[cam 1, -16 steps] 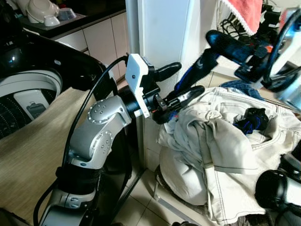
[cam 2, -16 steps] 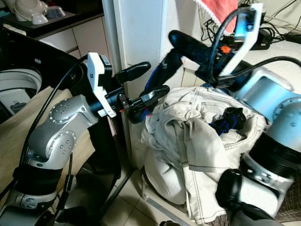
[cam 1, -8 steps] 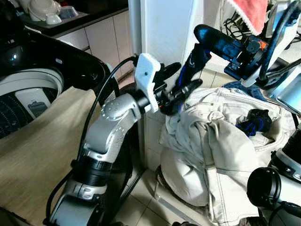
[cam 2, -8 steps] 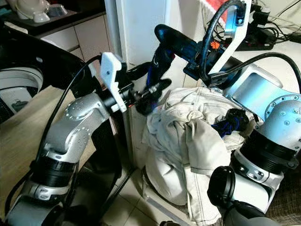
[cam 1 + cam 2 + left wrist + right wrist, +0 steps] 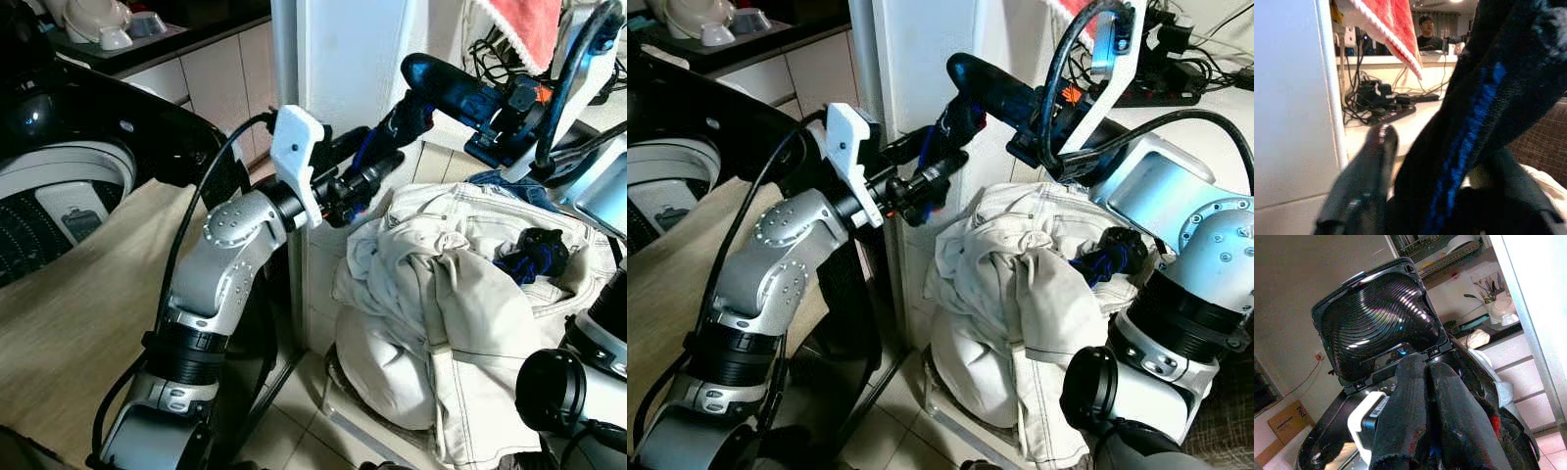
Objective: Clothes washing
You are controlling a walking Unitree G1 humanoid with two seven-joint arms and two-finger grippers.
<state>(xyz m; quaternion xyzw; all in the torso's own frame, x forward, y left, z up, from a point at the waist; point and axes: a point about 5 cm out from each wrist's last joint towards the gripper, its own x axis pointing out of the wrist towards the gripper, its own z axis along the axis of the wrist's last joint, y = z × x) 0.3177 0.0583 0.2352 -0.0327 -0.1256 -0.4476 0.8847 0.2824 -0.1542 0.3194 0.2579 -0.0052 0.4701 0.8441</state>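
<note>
Two silver arms are raised in front of the white pillar (image 5: 348,59), one on each side, and each ends in one gripper: the left gripper (image 5: 377,166) and the right gripper (image 5: 416,78). One dark garment with blue stripes (image 5: 1474,127) hangs between them. One heap of cream clothes (image 5: 441,304) lies below, with one small dark and blue item (image 5: 534,253) on top of it. One washing machine (image 5: 59,196) stands at the left, its one black lid (image 5: 1376,318) raised. One red towel (image 5: 524,24) hangs at the upper right. One power strip (image 5: 1393,113) lies on the counter (image 5: 1415,115). One person (image 5: 1426,34) stands far behind it.
</note>
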